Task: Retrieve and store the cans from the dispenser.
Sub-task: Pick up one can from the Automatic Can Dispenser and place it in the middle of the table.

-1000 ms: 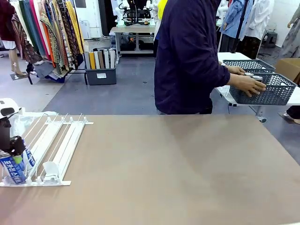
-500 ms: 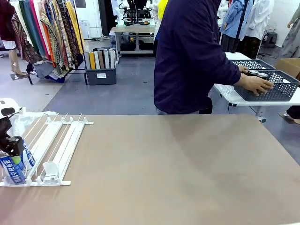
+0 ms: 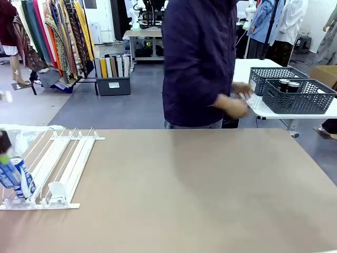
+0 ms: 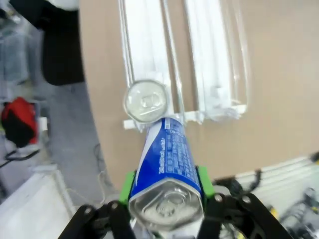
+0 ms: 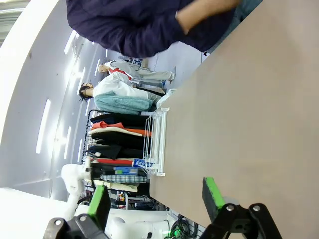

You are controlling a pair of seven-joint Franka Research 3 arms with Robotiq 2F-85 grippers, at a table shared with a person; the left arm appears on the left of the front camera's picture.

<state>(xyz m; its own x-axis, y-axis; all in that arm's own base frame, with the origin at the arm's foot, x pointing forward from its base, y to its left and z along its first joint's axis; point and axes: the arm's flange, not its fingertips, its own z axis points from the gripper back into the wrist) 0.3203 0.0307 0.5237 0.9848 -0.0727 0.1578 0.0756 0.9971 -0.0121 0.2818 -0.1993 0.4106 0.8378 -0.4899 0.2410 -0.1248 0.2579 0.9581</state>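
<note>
My left gripper (image 4: 167, 194) is shut on a blue-and-white can (image 4: 167, 159), its green pads (image 4: 127, 185) pressed on both sides. The can hangs tilted over the front end of the white dispenser (image 4: 214, 59). A second can (image 4: 144, 99) stands upright in a lane just beyond it, silver top showing. In the front view the held can (image 3: 11, 175) and the blurred left gripper (image 3: 5, 153) sit at the far left edge, by the dispenser (image 3: 63, 163). My right gripper (image 5: 155, 199) is open over bare table, holding nothing.
A person in a dark top (image 3: 197, 58) stands at the far side, one hand (image 3: 234, 107) blurred in mid-air. Two dark grey baskets (image 3: 300, 101) rest on a white side table at the right, with black cans (image 3: 287, 83) inside. The brown table (image 3: 200, 190) stretches wide.
My left gripper has closed on the blue-and-white can and lifted it up and left off the dispenser's front. The person has let go of the basket and turned toward the table.
</note>
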